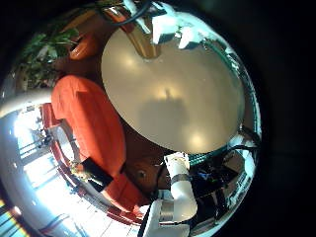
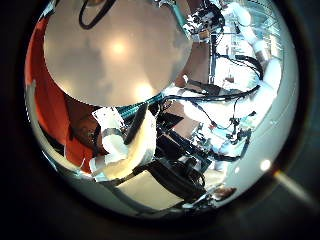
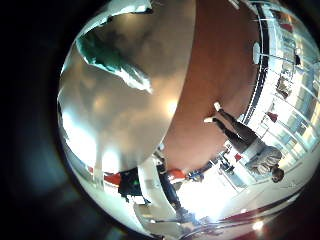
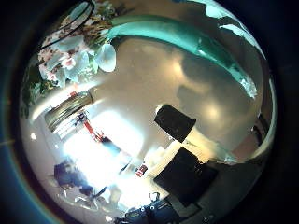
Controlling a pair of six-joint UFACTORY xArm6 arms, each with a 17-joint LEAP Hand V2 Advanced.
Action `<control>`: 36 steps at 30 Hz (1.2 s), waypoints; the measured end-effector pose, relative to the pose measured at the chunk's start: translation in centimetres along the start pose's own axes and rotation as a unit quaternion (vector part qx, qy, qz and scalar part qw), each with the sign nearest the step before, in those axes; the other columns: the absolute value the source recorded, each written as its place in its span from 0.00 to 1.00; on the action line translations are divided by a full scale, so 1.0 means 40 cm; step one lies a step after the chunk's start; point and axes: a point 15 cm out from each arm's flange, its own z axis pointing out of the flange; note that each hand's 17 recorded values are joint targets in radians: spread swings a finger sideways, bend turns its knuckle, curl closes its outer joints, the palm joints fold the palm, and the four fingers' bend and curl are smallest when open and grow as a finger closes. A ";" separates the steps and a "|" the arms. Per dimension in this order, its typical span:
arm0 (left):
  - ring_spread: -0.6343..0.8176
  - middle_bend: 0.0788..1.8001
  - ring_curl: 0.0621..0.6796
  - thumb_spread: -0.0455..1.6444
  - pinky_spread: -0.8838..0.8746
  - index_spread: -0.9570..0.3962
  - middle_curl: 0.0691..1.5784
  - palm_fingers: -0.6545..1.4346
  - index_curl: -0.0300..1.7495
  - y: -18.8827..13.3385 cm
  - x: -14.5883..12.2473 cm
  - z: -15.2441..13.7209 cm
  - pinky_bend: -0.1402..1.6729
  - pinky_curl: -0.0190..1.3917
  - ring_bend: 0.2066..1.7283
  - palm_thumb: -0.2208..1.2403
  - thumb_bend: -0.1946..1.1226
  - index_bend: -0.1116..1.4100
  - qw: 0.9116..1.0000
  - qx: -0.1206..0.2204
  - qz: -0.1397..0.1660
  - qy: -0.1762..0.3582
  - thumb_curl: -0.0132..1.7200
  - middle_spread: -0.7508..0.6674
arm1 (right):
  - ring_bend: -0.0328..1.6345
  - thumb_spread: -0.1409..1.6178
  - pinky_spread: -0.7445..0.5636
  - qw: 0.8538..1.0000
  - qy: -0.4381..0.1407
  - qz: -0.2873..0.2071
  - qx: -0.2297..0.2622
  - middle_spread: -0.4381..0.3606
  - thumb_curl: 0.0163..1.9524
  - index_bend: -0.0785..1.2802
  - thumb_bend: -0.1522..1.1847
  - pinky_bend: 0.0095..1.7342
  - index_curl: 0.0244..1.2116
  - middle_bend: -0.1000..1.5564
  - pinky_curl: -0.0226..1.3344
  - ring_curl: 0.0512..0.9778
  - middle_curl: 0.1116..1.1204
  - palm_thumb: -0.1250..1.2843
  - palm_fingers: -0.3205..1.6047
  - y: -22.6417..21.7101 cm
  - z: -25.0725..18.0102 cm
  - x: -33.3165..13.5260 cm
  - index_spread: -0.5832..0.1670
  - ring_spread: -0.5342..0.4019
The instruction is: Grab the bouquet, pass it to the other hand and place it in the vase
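The bouquet shows in the right thumb side palm view, with pale flowers and leaves [image 4: 70, 54] and a long wrapped stem [image 4: 187, 42] crossing close to the palm. Its leafy end [image 3: 105, 55] hangs above the round table [image 3: 110, 125]. My right hand [image 4: 185, 149] is shut on the bouquet, and its dark and pale finger parts show. My left hand [image 2: 120, 150] hangs over the round table [image 1: 173, 94] with relaxed fingers [image 1: 188, 25] and nothing in them. A tall narrow thing [image 1: 145, 44] stands at the table's rim. I cannot tell whether it is the vase.
A sofa [image 1: 89, 123] and potted plants [image 1: 49, 44] stand beyond the table's rim. A white arm [image 1: 178, 197] rises beside the table, and another stretch of arm [image 2: 250, 90] shows past the table [image 2: 110, 55].
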 end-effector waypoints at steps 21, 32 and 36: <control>0.77 0.06 0.23 0.75 0.76 0.67 0.16 0.40 0.23 -0.035 -0.028 0.003 0.23 0.26 0.18 0.36 0.14 0.19 1.000 -0.010 -0.001 0.003 0.18 0.74 | 0.62 0.68 0.47 0.999 0.031 0.032 -0.027 0.36 0.20 0.24 0.10 0.46 0.37 0.42 0.11 0.36 0.45 0.52 0.63 -0.103 0.064 0.031 0.40 0.32; 0.77 0.06 0.23 0.75 0.76 0.67 0.17 0.40 0.23 -0.046 -0.034 0.001 0.23 0.26 0.18 0.36 0.14 0.19 1.000 -0.010 0.001 0.004 0.18 0.74 | 0.73 0.65 0.31 0.995 0.047 0.031 -0.083 0.28 0.24 0.60 0.13 0.68 0.60 0.65 0.24 0.49 0.61 0.71 0.86 -0.072 0.039 0.044 0.26 0.31; 0.77 0.06 0.24 0.75 0.76 0.67 0.17 0.40 0.23 -0.040 -0.035 0.001 0.23 0.26 0.18 0.36 0.14 0.19 1.000 -0.013 0.001 0.005 0.18 0.74 | 0.79 0.65 0.34 0.997 0.042 0.028 -0.059 0.28 0.28 0.72 0.18 0.77 0.68 0.72 0.30 0.55 0.68 0.81 0.81 -0.060 -0.014 0.039 0.28 0.32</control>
